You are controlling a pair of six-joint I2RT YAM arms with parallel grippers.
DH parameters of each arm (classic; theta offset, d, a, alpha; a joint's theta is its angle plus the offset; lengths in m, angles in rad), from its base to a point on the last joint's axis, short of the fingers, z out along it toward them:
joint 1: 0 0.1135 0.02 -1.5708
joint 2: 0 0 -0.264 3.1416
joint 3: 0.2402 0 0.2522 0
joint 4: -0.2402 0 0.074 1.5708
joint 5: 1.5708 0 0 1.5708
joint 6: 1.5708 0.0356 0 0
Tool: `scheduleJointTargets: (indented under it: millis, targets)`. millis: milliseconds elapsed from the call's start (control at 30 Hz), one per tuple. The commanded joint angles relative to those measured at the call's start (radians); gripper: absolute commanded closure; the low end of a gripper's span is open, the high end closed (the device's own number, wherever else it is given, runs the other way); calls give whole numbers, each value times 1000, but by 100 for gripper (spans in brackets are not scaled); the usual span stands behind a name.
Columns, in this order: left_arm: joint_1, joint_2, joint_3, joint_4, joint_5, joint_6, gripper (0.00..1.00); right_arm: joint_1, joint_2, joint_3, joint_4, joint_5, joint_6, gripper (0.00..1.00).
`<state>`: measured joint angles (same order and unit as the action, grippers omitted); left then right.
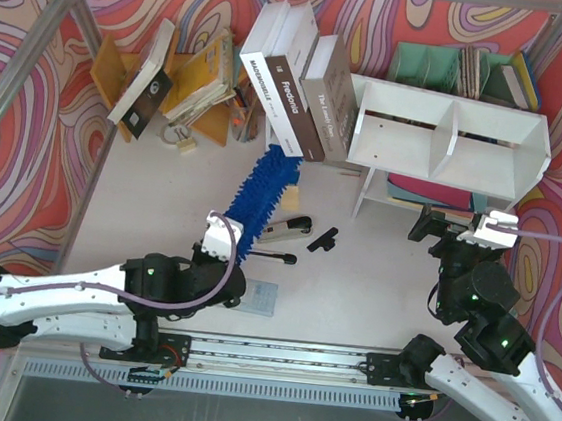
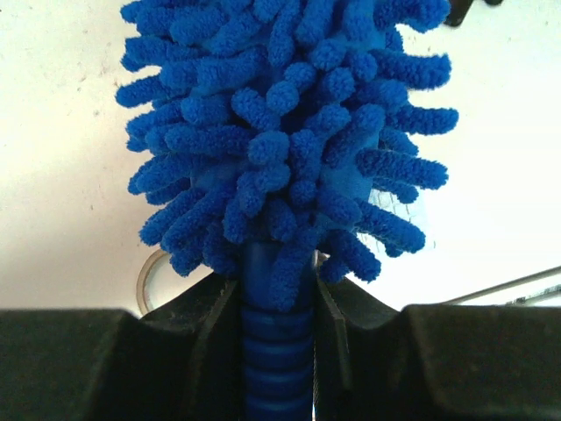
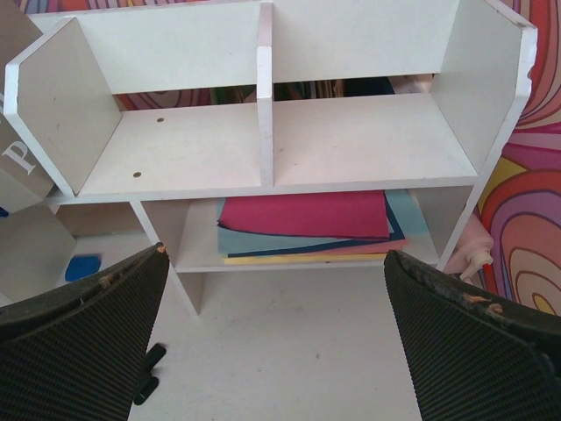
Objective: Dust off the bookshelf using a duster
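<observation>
My left gripper (image 1: pixel 226 253) is clamped narrow on the duster (image 1: pixel 269 184), and in the left wrist view my two black fingers (image 2: pixel 206 324) press either side of its ribbed blue handle (image 2: pixel 277 368), just below where the fluffy head (image 2: pixel 280 132) begins. The blue head reaches away from me across the white table (image 1: pixel 374 281), and its far tip ends near the foot of the big books (image 1: pixel 299 87) that lean against the left end of the bookshelf (image 1: pixel 414 92); I cannot tell whether it touches them. A stapler (image 1: pixel 285 231) lies on the table just right of the duster. My right gripper (image 1: pixel 452 232) hangs wide with nothing in it, close in front of the shelf's right half. From the right wrist I look straight into the unit (image 3: pixel 263 132): a central divider makes two cubbies, both boards bare apart from some small dark spots on the left one, and coloured paper sheets (image 3: pixel 307 219) lie stacked on the lower tier. My ribbed pads (image 3: pixel 79 342) stand far apart at the bottom corners of that view. Behind the shelf sits a teal file organiser (image 1: pixel 427 65), and an orange wooden book rack (image 1: pixel 114 72) stands at the far left
</observation>
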<state>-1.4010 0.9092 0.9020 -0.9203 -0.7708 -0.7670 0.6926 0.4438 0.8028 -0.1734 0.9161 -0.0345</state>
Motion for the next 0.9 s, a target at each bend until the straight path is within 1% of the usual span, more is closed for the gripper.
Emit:
scheduleJointTargets:
  millis: [0,233,333,467,567,667,733,867]
  targets:
    - [63,36,7,182,-47,56,100,-2,-10,-7,27,12,-8,1]
    - [120,139,32,348,14,157,100,-2,-2,-5,22,-2,-7,1]
    - [142,207,75,418,53,206,100,-2,1,-3,23,-3,-8,1]
    - [145,345,165,475,118,257,100,-2,-5,-5,25,-2,-11,1]
    - [143,425,227,508,187,267,100,-2,-11,-5,25,-3,-10,1]
    - [143,470,261,542,249,258,100,-2,-17,-6,26,-3,-8,1]
    - [138,486,272,561,273,247,100,-2,-19,-7,23,-3,-9,1]
    - [127,505,285,558,275,222,100,-3,-19,-6,24,-5,-8,1]
